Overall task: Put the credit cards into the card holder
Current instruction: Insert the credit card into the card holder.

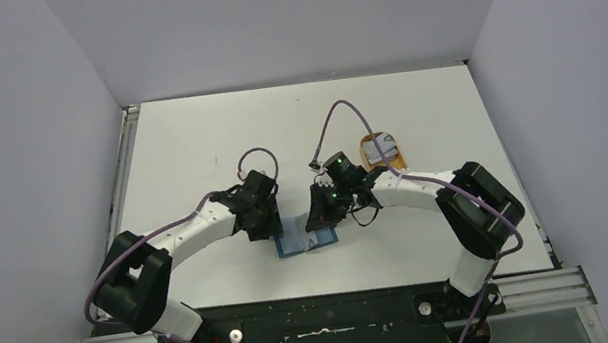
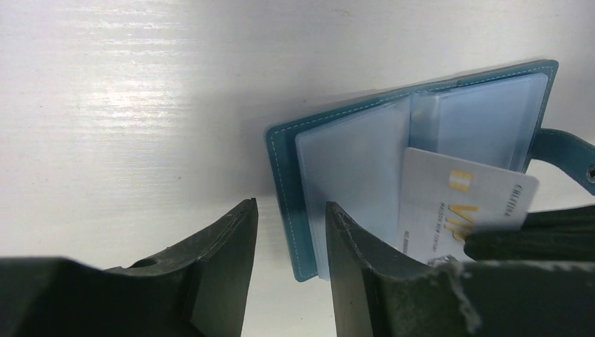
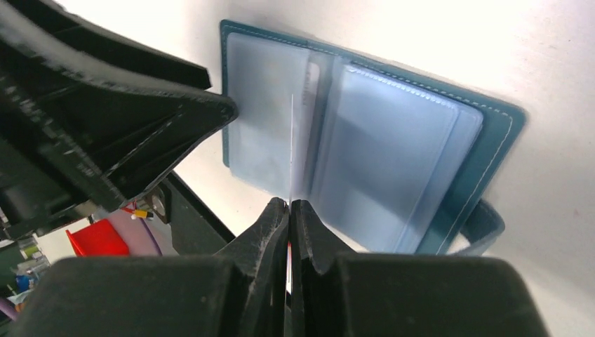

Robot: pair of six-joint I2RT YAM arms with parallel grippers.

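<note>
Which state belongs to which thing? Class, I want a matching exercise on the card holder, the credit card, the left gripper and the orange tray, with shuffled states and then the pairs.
Things:
1. card holder
2. credit card
3. left gripper
4. orange tray

States:
A. jaws apart, holding nothing
B. beyond the arms, on the right half of the table
C. lying open, clear sleeves facing up
D. pinched in the right gripper

Pairs: 1-C, 2-D, 3-A, 4-B
</note>
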